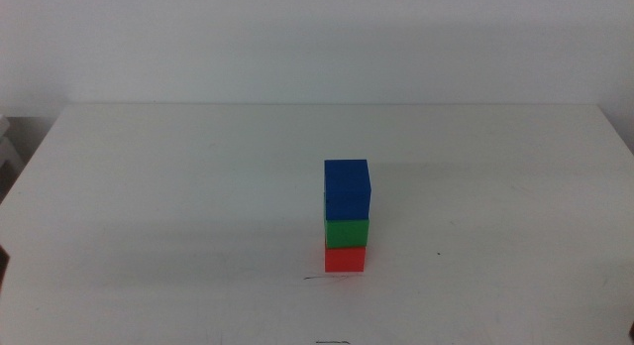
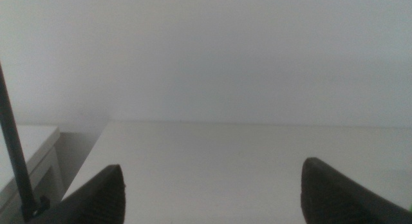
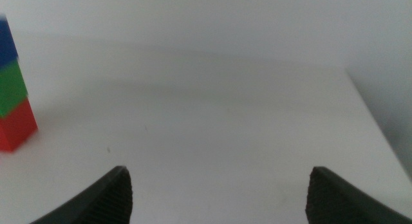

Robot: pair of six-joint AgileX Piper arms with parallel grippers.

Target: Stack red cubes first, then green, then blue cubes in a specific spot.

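Observation:
A stack of three cubes stands on the white table (image 1: 198, 186) in the middle view: the red cube (image 1: 345, 259) at the bottom, the green cube (image 1: 347, 232) on it, the blue cube (image 1: 347, 189) on top. A thin dark scratch line (image 1: 322, 278) lies just in front of the stack. The stack also shows in the right wrist view: red (image 3: 16, 126), green (image 3: 11, 87), blue (image 3: 6, 44). Only a sliver of each gripper shows in the middle view. My left gripper (image 2: 212, 192) is open and empty. My right gripper (image 3: 219, 195) is open and empty, well away from the stack.
A white wall rises behind the table. The left wrist view shows the table's edge (image 2: 84, 159), a thin dark post (image 2: 16, 159) and a white side surface (image 2: 26, 140) beyond it. Another short dark mark (image 1: 332, 342) lies at the table's front edge.

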